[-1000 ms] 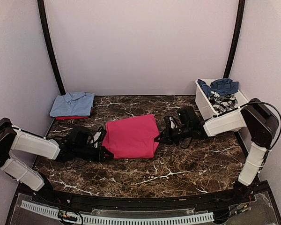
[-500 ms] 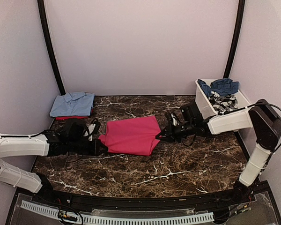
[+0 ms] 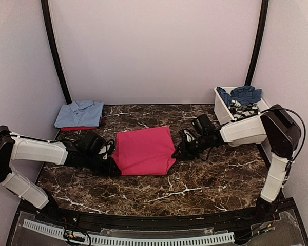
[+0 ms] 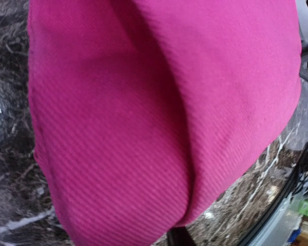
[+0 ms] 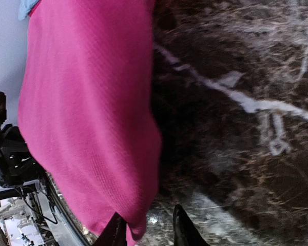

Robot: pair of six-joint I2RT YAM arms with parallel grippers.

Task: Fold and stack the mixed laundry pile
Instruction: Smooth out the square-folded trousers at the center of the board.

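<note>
Flanking the magenta garment [image 3: 143, 150] sit left tool [image 3: 111, 162] and right tool [image 3: 177, 152].

overhead from behind; both wrists close on shared magenta garment [image 4: 143, 102]

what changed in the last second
Both arms drew the magenta-pink garment taut between them, then eased it back down; it now lies flat, about where it started. The left gripper and right gripper are still at its side edges; whether the fingers have let go is unclear. The light blue shirt and white tub stayed put.
</note>
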